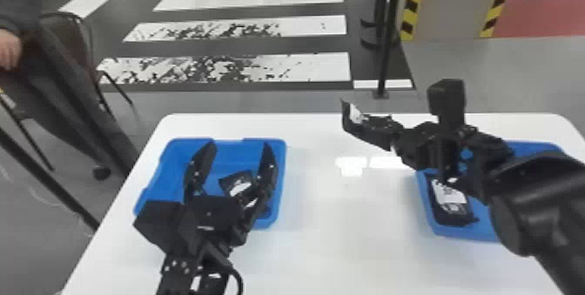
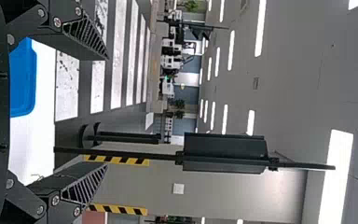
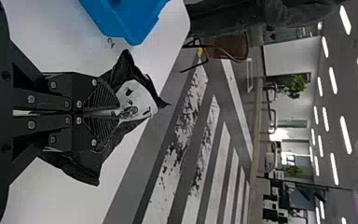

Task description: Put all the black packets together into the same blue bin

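My right gripper [image 1: 394,135] is over the table between the two bins, holding a black packet [image 1: 354,118] with a white label. In the right wrist view, my right gripper [image 3: 98,113] is shut on that packet [image 3: 135,100]. Another black packet [image 1: 450,202] lies in the right blue bin [image 1: 461,234]. My left gripper [image 1: 235,159] stands open above the left blue bin [image 1: 174,152], where a black packet [image 1: 237,183] shows between its fingers. In the left wrist view, nothing is held by my left gripper [image 2: 105,112].
Both bins stand on a white table [image 1: 326,246], with a wide gap between them. My right forearm hangs over the right bin and covers part of it. Beyond the table's far edge stands a black pole [image 1: 385,46].
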Controlling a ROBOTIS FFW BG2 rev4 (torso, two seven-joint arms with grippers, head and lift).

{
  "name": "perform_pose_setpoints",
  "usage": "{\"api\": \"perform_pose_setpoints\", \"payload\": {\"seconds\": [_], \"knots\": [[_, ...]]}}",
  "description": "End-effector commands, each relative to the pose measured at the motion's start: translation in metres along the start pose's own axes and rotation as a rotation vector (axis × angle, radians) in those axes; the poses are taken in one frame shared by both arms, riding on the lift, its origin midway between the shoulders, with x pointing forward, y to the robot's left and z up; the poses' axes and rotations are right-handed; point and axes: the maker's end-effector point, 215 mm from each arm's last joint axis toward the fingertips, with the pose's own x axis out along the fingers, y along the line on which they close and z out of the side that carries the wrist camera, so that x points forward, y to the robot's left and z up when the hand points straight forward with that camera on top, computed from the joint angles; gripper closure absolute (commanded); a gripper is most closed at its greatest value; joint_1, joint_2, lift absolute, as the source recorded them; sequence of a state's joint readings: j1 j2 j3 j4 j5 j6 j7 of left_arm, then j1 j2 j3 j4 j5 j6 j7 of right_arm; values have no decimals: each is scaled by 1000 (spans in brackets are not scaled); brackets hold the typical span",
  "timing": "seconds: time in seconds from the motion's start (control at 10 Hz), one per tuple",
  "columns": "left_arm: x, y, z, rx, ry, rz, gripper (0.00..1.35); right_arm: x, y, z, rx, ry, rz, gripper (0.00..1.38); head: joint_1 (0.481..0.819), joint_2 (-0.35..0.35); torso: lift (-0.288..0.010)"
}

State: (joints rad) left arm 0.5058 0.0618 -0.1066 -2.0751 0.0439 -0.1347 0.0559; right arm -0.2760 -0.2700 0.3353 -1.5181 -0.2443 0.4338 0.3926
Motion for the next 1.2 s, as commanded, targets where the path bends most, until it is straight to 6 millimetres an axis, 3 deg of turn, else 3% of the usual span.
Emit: {"api": "perform_pose_setpoints", "payload": {"seconds": [0.0, 0.1, 0.3, 0.6, 0.7, 0.9, 1.0, 1.1], "knots": [[-1, 2, -1, 0, 1, 6, 243, -47, -28, 20, 1, -37, -97, 1119, 695, 117, -110], [-1, 5, -2, 0, 6, 9, 243, -89, -60, 12, -12, -12, -209, 1118, 695, 92, -110], [-3, 10, -2, 4, 5, 16, 245, -147, -102, -42, 57, 64, -317, 1118, 695, 22, -110], [-1, 13, 0, 4, 1, 14, 245, -188, -131, -92, 79, 169, -400, 1099, 695, -91, -110], [-1, 14, 1, 3, -1, 15, 245, -202, -146, -101, 75, 178, -442, 950, 695, -113, -110], [-1, 26, -2, 2, 9, 33, 243, -208, -146, -90, 58, 119, -444, 167, 695, -144, -110], [1, 31, -6, 11, 22, 31, 243, -211, -134, -78, 52, 61, -428, 50, 695, -144, -110], [3, 42, -13, 17, 52, 33, 243, -219, -112, -60, 33, -12, -407, 114, 695, -136, -110]]}}
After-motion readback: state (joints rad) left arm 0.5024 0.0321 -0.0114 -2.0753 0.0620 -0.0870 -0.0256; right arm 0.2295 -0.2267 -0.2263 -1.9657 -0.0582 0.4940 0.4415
